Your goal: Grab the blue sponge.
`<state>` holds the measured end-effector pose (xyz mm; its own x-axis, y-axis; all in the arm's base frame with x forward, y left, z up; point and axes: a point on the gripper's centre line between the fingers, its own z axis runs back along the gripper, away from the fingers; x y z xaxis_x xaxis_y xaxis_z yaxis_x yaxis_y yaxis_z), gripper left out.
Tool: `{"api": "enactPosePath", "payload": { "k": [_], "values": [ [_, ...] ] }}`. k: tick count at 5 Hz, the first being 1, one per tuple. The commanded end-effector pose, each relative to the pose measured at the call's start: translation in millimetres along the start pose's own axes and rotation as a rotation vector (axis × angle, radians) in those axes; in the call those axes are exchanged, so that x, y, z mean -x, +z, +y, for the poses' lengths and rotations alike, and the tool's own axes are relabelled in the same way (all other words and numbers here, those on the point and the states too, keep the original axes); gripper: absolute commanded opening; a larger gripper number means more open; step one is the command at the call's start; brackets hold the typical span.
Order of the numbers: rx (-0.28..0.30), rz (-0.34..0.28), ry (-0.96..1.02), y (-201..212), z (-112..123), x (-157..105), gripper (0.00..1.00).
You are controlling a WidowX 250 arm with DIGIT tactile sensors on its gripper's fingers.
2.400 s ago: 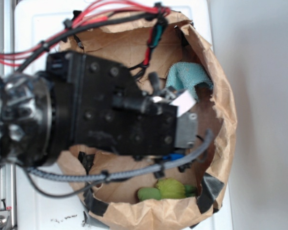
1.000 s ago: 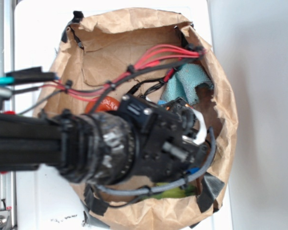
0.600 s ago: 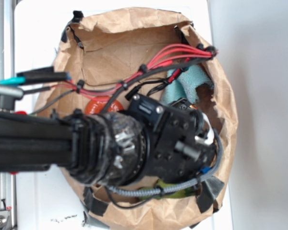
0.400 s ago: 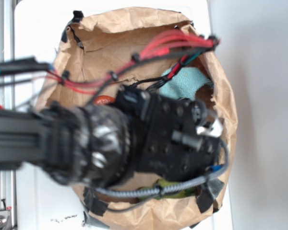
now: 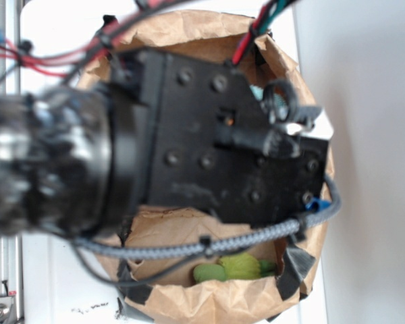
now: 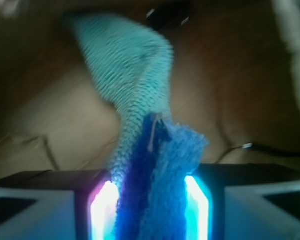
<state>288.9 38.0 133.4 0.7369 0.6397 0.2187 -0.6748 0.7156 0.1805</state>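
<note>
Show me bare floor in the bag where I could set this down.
Bare paper floor shows below the arm, bordered by the gray cable above and the green object at the lower wall. The hand is shut on the blue sponge, with the teal cloth crowding it. Elsewhere the arm hides the floor.

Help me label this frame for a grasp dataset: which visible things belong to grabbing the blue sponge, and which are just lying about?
Part of the job:
- blue sponge, clamped between the fingers
- gripper, shut on it

Lying about:
- teal terry cloth, trailing up along the sponge's left side
- green toy, at the bag's near edge
- brown paper bag holding everything
</note>
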Motion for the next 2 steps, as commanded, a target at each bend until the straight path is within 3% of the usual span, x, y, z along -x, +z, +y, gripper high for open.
{"api": "enactPosePath", "payload": {
  "k": [1,2],
  "values": [
    [0.008,-0.091,0.013,53,31,-15,0.00],
    [-0.095,-0.212,0.011,50,26,-4,0.00]
  ]
}}
